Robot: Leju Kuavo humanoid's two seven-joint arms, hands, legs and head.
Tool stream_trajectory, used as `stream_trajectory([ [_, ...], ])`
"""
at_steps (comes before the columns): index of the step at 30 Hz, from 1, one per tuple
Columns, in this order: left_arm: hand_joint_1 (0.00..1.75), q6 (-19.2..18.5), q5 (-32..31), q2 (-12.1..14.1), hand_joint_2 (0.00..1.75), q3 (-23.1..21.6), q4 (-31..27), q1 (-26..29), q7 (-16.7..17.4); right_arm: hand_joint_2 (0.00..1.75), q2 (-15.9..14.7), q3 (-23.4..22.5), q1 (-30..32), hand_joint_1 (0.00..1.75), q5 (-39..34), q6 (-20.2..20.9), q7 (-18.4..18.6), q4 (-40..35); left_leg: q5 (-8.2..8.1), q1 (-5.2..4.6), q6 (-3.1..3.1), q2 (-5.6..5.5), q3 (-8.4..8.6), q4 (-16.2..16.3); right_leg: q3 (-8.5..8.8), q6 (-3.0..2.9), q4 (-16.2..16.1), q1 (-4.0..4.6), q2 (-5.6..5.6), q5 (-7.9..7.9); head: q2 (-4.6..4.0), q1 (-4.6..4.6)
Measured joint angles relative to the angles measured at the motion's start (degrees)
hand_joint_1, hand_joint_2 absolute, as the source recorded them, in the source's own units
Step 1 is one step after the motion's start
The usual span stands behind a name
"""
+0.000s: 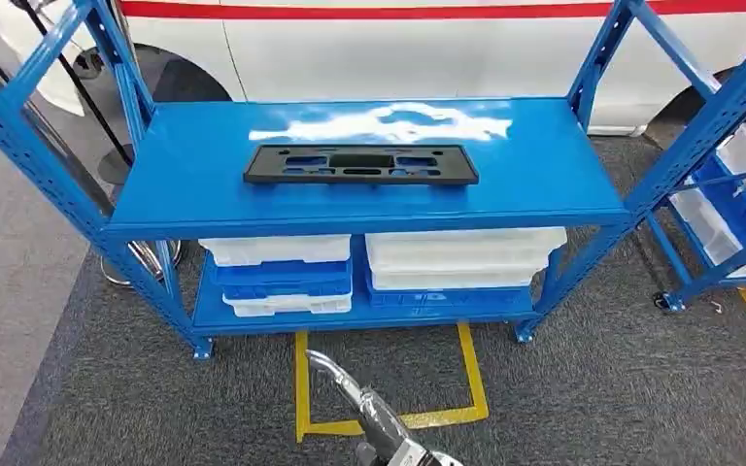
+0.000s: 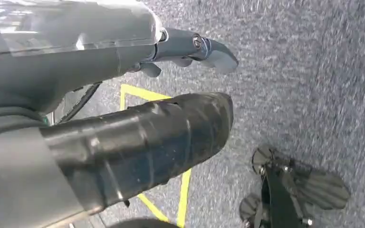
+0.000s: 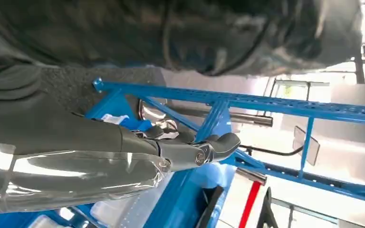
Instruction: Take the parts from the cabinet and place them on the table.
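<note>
A long, flat black part (image 1: 360, 164) lies on the top shelf of the blue cabinet (image 1: 185, 184), in the upper middle of the head view. It is a thin plastic strip with square corners and many cut-out holes along it. It lies flat and straight, side to side, near the middle of the shelf. A bright patch of light shines on the blue shelf just behind it. No words or labels can be read on the part.

On the lower shelf sit stacked trays: white and blue trays (image 1: 277, 275) on the left and white trays (image 1: 464, 256) on the right. Behind the cabinet stands a white vehicle (image 1: 398, 49) with a red stripe. Yellow tape lines (image 1: 389, 422) mark the grey carpet floor at the bottom middle of the frame. A second blue rack (image 1: 729, 184) with white bins stands at the right edge.

The left hand (image 2: 190, 50) hangs over the carpet with its fingers held out fairly straight and nothing in it. The right hand (image 3: 190, 149) is near the blue cabinet frame, its fingers loose and apart, and it holds nothing.
</note>
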Motion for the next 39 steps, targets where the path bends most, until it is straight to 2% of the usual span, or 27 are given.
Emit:
stream_trajectory([
  [2,0.00,-0.13,0.04,0.07,0.00,0.00,0.00,0.01,0.20,0.00,-0.20,0.11,0.05,0.00,-0.04,-0.09,0.00,0.00,0.01,-0.23,0.08,0.04,-0.12,0.02,-3.89,0.12,7.97,-0.06,0.00,-2.75,0.00,-0.02],
  [3,0.00,-0.13,0.04,0.07,0.00,0.00,0.00,0.02,0.33,0.00,-0.28,0.20,0.08,0.00,-0.04,-0.06,0.00,0.00,0.01,-0.34,0.08,0.04,-0.07,0.02,-4.32,0.01,8.74,-0.05,0.00,-2.24,0.00,-0.02],
  [4,0.00,-0.15,0.07,0.04,0.00,0.00,0.00,0.04,0.39,0.00,-0.31,0.24,0.09,0.00,-0.04,-0.06,0.00,0.00,0.00,-0.44,0.09,0.02,0.01,0.02,-3.33,-0.23,6.66,-0.01,0.01,-0.40,0.00,0.00],
  [5,0.00,-0.37,0.07,0.04,0.00,-0.02,0.00,0.02,0.46,0.00,-0.31,0.26,0.08,0.00,-0.04,-0.06,0.00,0.00,-0.02,-0.57,0.10,-0.03,0.15,0.02,-0.87,-0.69,1.77,0.11,0.01,2.45,0.00,-0.02],
  [6,0.00,-0.44,0.07,0.04,0.00,-0.05,0.00,0.00,0.48,0.00,-0.31,0.26,0.07,0.00,-0.04,-0.06,0.00,-0.02,-0.02,-0.61,0.09,-0.06,0.22,0.02,0.73,-1.01,-1.45,0.30,0.00,4.01,0.00,0.00],
  [7,0.00,-0.75,0.07,-0.04,0.00,-0.05,0.00,-0.01,0.52,0.00,-0.31,0.31,0.03,0.00,-0.04,-0.06,0.00,-0.15,-0.04,-0.60,0.06,-0.07,0.29,0.02,3.77,-1.89,-7.41,0.79,-0.04,6.21,0.00,0.00],
  [8,0.00,-1.03,0.07,-0.31,0.00,-0.09,0.00,-0.02,0.55,0.00,-0.31,0.33,-0.05,0.00,-0.04,-0.06,0.00,-0.24,-0.24,-1.04,-0.26,-0.04,0.13,0.26,4.50,-2.13,-9.48,1.01,-0.31,5.40,0.00,-0.02],
  [11,0.00,-1.07,0.04,-0.31,0.00,-0.24,0.00,-0.04,0.61,0.00,-0.33,0.50,-0.04,0.00,-0.07,-0.06,0.00,-0.28,0.02,-0.65,-1.16,0.17,0.16,-0.28,4.19,-2.22,-9.47,1.30,-0.19,5.63,0.00,-0.02],
  [12,0.00,-1.09,0.04,-0.28,0.00,-0.29,0.00,-0.15,0.63,0.00,-0.31,0.57,-0.06,0.00,-0.09,-0.06,0.00,-0.35,-0.04,-0.93,-1.54,0.19,0.33,-0.33,4.51,-2.65,-10.34,0.76,-0.12,6.02,0.00,-0.04],
  [14,0.00,-1.09,0.04,-0.28,0.00,-0.35,0.00,-0.11,0.63,0.00,-0.31,0.72,-0.23,0.00,-0.04,-0.06,-0.04,-0.46,-2.35,-0.71,-1.94,0.04,-0.87,2.59,5.11,-3.11,-11.11,0.43,-0.36,6.47,0.00,-0.08],
  [16,0.00,-1.14,0.04,-0.28,0.00,-0.42,0.00,-0.14,0.66,0.00,-0.31,0.81,-0.28,0.00,0.00,-0.06,-0.02,-0.46,-7.00,-0.37,-2.44,-0.01,-5.05,11.49,5.00,-3.24,-11.09,0.47,-0.48,6.45,0.00,-0.09],
  [17,0.00,-1.14,0.04,-0.28,0.00,-0.46,0.00,-0.09,0.66,0.00,-0.31,0.83,-0.28,0.00,0.00,-0.06,-0.02,-0.46,-8.33,-0.30,-2.69,0.01,-6.96,15.42,4.95,-3.28,-11.05,0.48,-0.51,6.42,0.00,-0.07],
  [18,0.00,-1.14,0.04,-0.28,0.00,-0.50,0.00,0.02,0.68,0.00,-0.33,0.83,-0.28,0.00,0.00,-0.06,0.00,-0.44,-8.22,-0.21,-2.90,0.04,-7.72,16.96,4.96,-3.27,-10.98,0.43,-0.48,6.40,0.00,-0.09],
  [19,0.00,-1.12,0.04,-0.28,0.00,-0.59,0.00,0.06,0.68,0.00,-0.33,0.83,-0.28,0.00,0.00,-0.06,0.00,-0.44,-6.70,-0.03,-3.11,0.04,-7.25,15.77,5.01,-3.22,-10.93,0.35,-0.38,6.33,0.00,-0.09],
  [20,0.00,-1.09,0.04,-0.26,0.00,-0.64,0.00,0.08,0.70,0.00,-0.33,0.83,-0.28,0.00,0.00,-0.06,0.00,-0.44,-4.18,0.19,-3.27,0.05,-5.57,12.08,5.08,-3.03,-10.75,0.25,-0.26,6.16,0.00,-0.09],
  [21,0.00,-1.07,0.02,-0.17,0.00,-0.72,0.00,0.09,0.72,0.00,-0.33,0.83,-0.29,0.00,0.00,-0.06,0.00,-0.44,-1.03,0.42,-3.43,0.06,-2.75,6.17,5.13,-2.71,-10.38,0.09,-0.18,5.88,0.00,-0.09],
  [22,0.00,-1.07,0.02,-0.17,0.00,-0.79,0.00,0.05,0.72,0.00,-0.31,0.85,-0.29,0.00,0.02,-0.06,0.00,-0.44,0.59,0.62,-3.50,0.08,-0.62,1.54,5.07,-2.31,-9.91,0.06,-0.16,5.45,0.00,-0.07],
  [23,0.00,-1.12,0.02,-0.17,0.00,-0.88,0.00,-0.08,0.72,0.00,-0.33,0.85,-0.34,0.00,0.02,-0.08,0.00,-0.46,-0.97,-0.03,-3.13,-0.15,-0.04,0.41,4.87,-1.70,-9.48,0.43,-0.16,4.99,0.00,-0.11],
  [24,0.00,-1.16,0.02,-0.17,0.00,-0.94,0.00,-0.09,0.70,0.00,-0.33,0.85,-0.38,0.00,0.04,-0.09,0.00,-0.48,-0.67,0.13,-2.27,-0.37,0.06,0.26,4.85,-1.41,-9.55,0.39,-0.14,4.87,0.00,0.04],
  [26,0.00,-1.14,0.02,-0.17,0.00,-1.07,0.00,-0.02,0.68,0.00,-0.35,0.90,-0.41,0.00,0.15,-0.06,0.00,-0.57,-0.75,0.05,-1.49,-0.42,-0.23,0.08,5.08,-0.69,-9.03,0.36,-0.15,5.52,0.00,0.00],
  [29,0.00,-1.23,0.02,-0.20,0.00,-1.16,0.00,-0.02,0.65,0.00,-0.37,0.90,-0.49,0.00,0.15,-0.09,0.00,-0.57,-0.81,0.20,-0.73,-0.44,0.84,-0.21,4.77,-0.28,-8.14,0.17,-0.20,5.02,0.00,-0.02],
  [31,0.00,-1.36,0.00,-0.20,0.00,-1.18,0.00,0.03,0.55,0.00,-0.39,0.94,-0.59,0.00,0.20,-0.11,0.00,-0.59,-1.10,0.17,-0.16,-0.31,1.32,-0.21,1.85,0.04,-2.11,0.04,-0.22,1.81,0.00,-0.02],
  [33,0.00,-1.47,0.00,-0.15,0.00,-1.20,0.00,-0.02,0.39,0.00,-0.50,0.98,-0.57,0.00,0.22,-0.13,0.00,-0.59,-1.39,-0.03,0.05,-0.31,1.45,-0.17,-3.42,0.32,6.58,-0.05,-0.25,-1.60,0.00,-0.02],
  [34,0.00,-1.53,0.00,-0.13,0.00,-1.20,0.00,0.02,0.37,0.00,-0.55,1.05,-0.56,0.00,0.22,-0.13,0.00,-0.59,-1.62,-0.09,0.07,-0.34,1.66,-0.16,-4.93,0.25,8.39,-0.05,-0.25,-1.58,0.00,0.00],
  [36,0.00,-1.62,0.00,-0.15,0.00,-1.23,0.00,0.15,0.37,0.00,-0.66,1.18,-0.55,0.00,0.28,-0.15,0.00,-0.59,-2.28,-0.15,-0.04,-0.45,2.57,-0.16,-4.29,-0.33,4.78,0.02,-0.24,2.11,0.00,0.00],
  [38,0.00,-1.71,0.00,-0.24,0.00,-1.23,0.00,0.13,0.28,0.00,-0.68,1.20,-0.56,0.00,0.35,-0.17,0.00,-0.61,-3.11,-0.15,-0.28,-0.52,3.91,-0.22,-0.30,-1.21,-5.00,0.42,-0.26,8.51,0.00,0.00],
  [39,0.00,-1.71,0.02,-0.37,0.00,-1.25,0.00,0.23,0.26,0.00,-0.72,1.20,-0.58,0.00,0.37,-0.20,0.02,-0.64,-3.47,-0.08,-0.48,-0.51,4.18,-0.42,0.74,-1.63,-7.25,0.79,-0.33,8.61,0.00,0.02],
])
